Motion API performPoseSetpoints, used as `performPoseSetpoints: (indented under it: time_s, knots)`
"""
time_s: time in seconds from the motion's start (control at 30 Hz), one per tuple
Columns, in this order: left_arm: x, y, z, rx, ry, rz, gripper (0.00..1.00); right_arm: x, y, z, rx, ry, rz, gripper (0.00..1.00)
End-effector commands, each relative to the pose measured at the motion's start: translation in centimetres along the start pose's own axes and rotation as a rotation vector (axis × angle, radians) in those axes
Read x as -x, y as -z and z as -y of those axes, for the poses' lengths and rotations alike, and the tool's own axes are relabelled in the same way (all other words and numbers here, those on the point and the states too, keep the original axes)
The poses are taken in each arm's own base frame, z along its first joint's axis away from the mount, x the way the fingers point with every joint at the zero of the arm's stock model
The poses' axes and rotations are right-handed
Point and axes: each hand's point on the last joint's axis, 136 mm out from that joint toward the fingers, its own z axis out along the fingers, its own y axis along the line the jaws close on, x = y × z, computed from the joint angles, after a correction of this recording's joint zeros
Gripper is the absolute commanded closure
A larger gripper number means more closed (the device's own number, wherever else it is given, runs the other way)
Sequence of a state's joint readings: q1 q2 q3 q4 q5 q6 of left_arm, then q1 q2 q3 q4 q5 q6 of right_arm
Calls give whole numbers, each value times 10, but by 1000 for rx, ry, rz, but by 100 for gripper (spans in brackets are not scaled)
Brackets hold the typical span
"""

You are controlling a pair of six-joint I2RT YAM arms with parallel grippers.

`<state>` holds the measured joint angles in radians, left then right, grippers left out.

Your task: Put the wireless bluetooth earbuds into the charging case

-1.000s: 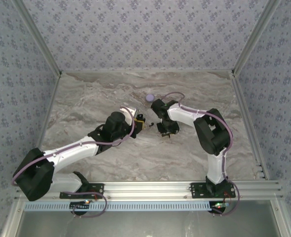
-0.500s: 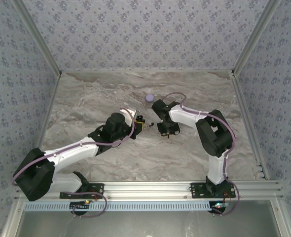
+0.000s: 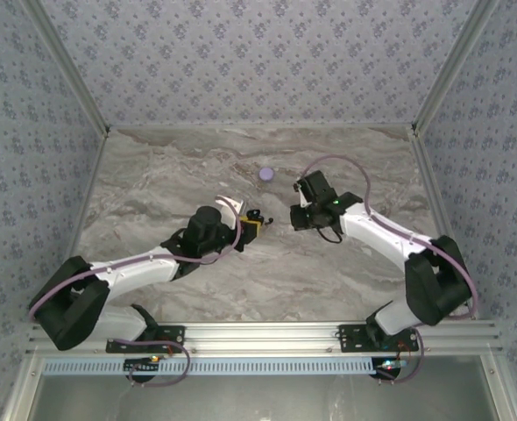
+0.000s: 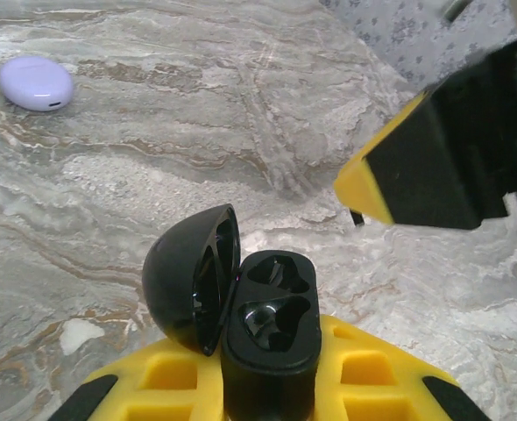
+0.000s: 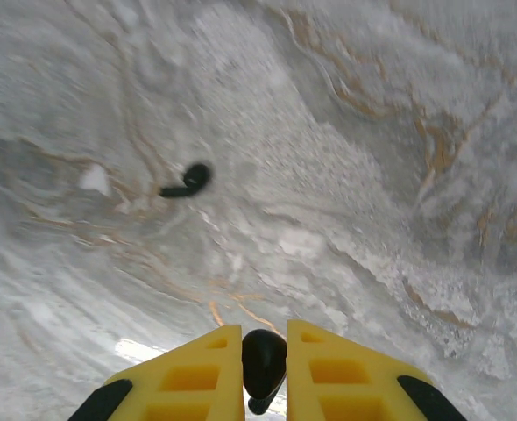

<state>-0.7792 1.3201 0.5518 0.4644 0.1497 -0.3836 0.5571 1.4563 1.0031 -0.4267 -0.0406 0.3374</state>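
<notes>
While the right end effector [image 5: 265, 373] pinched one earbud [image 5: 264, 351], it could slip or tilt before reaching the open case [image 4: 272, 307], gripped by the left end effector [image 4: 272, 399] at its nine o'clock.

Counting 2 black earbuds: 1 held earbud [image 5: 263, 361] sitting between the pads of the right gripper [image 5: 265, 338], and 1 loose earbud [image 5: 187, 181] lying on the marble table [image 5: 372, 175]. Counting 2 charging cases: 1 black case [image 4: 272, 324], lid standing open, sitting in the left gripper [image 4: 267, 351], and 1 lavender case [image 4: 36, 82] lying closed on the marble table. Counting 2 sockets [image 4: 276, 272] inside the black case, plus 2 arms: 1 left arm [image 3: 136, 267] and 1 right arm [image 3: 381, 237].
</notes>
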Motion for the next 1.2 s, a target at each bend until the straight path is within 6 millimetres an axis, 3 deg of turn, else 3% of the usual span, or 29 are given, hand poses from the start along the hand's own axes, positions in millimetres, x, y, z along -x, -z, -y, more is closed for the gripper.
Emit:
performPoseSetpoints:
  time_s: [0.0,0.47,1.17]
  knots:
    - [15,0,18,-101,4,80,93,17,18,-16,101,43,89,86]
    - [25,-1,49,-284,34,113,93,54,99,-62,341,134,329,83]
    - [52,0,87,-487,43,150,96,52,128,-94,466,225,392,83]
